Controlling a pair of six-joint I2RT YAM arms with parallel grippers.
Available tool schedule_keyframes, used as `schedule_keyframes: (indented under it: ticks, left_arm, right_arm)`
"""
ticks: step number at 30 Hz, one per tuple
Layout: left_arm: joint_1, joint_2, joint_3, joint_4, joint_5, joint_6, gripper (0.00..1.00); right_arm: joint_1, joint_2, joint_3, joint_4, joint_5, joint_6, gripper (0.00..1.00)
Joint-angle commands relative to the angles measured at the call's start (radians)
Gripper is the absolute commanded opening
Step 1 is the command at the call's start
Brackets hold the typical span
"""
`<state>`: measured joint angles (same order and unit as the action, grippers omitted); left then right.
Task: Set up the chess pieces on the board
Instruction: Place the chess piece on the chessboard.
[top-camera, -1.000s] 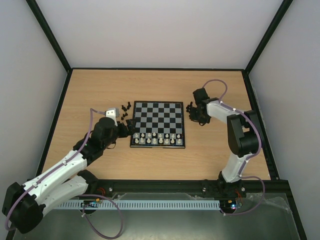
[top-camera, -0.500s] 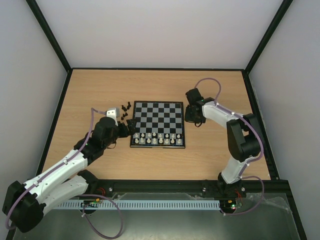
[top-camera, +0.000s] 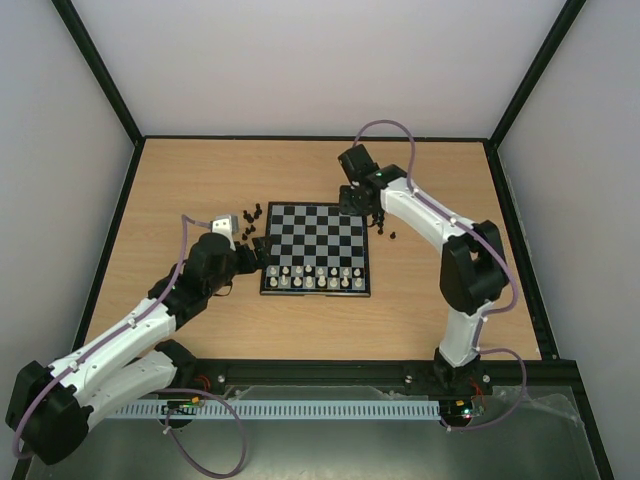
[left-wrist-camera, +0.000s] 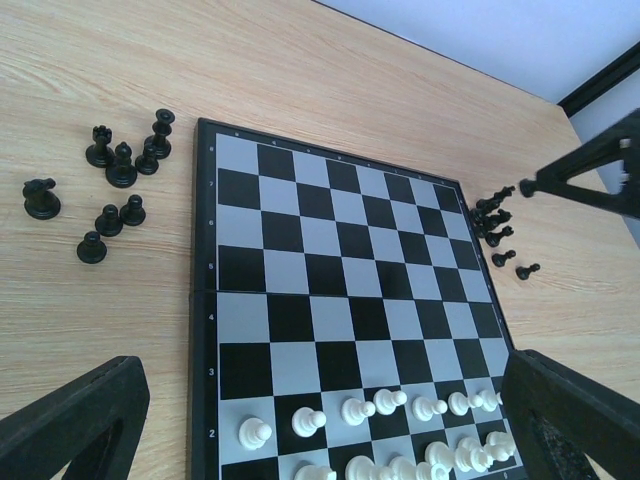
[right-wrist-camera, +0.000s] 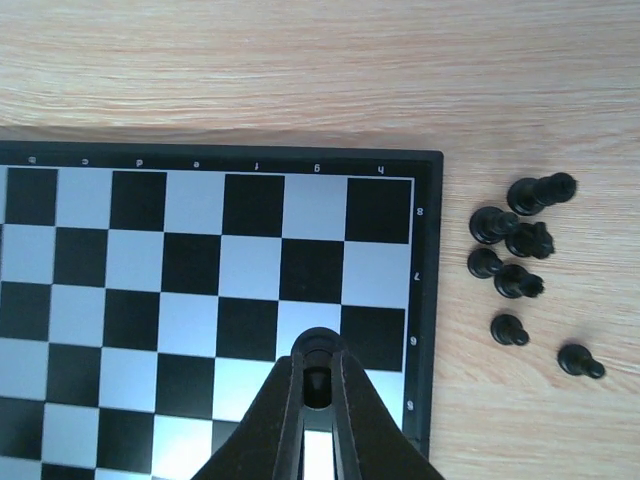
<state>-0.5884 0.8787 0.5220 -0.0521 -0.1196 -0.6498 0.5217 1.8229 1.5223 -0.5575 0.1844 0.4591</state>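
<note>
The board (top-camera: 320, 226) lies mid-table, with white chess pieces (top-camera: 315, 277) filling its two near rows. Loose black pieces lie off its far-left corner (top-camera: 250, 215) and beside its right edge (top-camera: 384, 223). My right gripper (top-camera: 352, 204) hangs over the board's far-right corner. The right wrist view shows this gripper (right-wrist-camera: 318, 365) shut on a small black piece (right-wrist-camera: 318, 381) above the squares (right-wrist-camera: 200, 260). My left gripper (top-camera: 262, 250) is open at the board's left edge, its fingers (left-wrist-camera: 100, 400) wide apart, holding nothing.
The left wrist view shows one black cluster (left-wrist-camera: 120, 165) on the wood left of the board and another (left-wrist-camera: 497, 222) past its right edge, with the right arm's gripper (left-wrist-camera: 590, 175) above that one. Several black pieces (right-wrist-camera: 515, 260) lie right of the rim in the right wrist view.
My right gripper left the black pile beside the board's right edge and swung left and farther away to the board's far-right corner, carrying a black piece. The left arm stayed still.
</note>
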Motion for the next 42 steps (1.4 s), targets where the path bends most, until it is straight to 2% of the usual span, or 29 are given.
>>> schedule_keyframes:
  ticks: [1, 5, 14, 42]
  left_arm:
    - [0.009, -0.017, -0.010, -0.008, -0.006, 0.001, 1.00]
    - [0.013, -0.030, -0.007, -0.025, -0.015, -0.007, 1.00]
    - [0.015, -0.039, -0.007, -0.037, -0.022, -0.009, 1.00]
    - [0.018, -0.042, -0.011, -0.039, -0.026, -0.003, 0.99]
  right_arm:
    - [0.006, 0.098, 0.079, -0.097, 0.000, -0.030, 0.03]
    - [0.006, 0.165, 0.142, -0.122, -0.009, -0.042, 0.03]
    - [0.007, 0.239, 0.164, -0.119, -0.030, -0.052, 0.03]
    - [0.007, 0.343, 0.192, -0.088, -0.045, -0.043, 0.04]
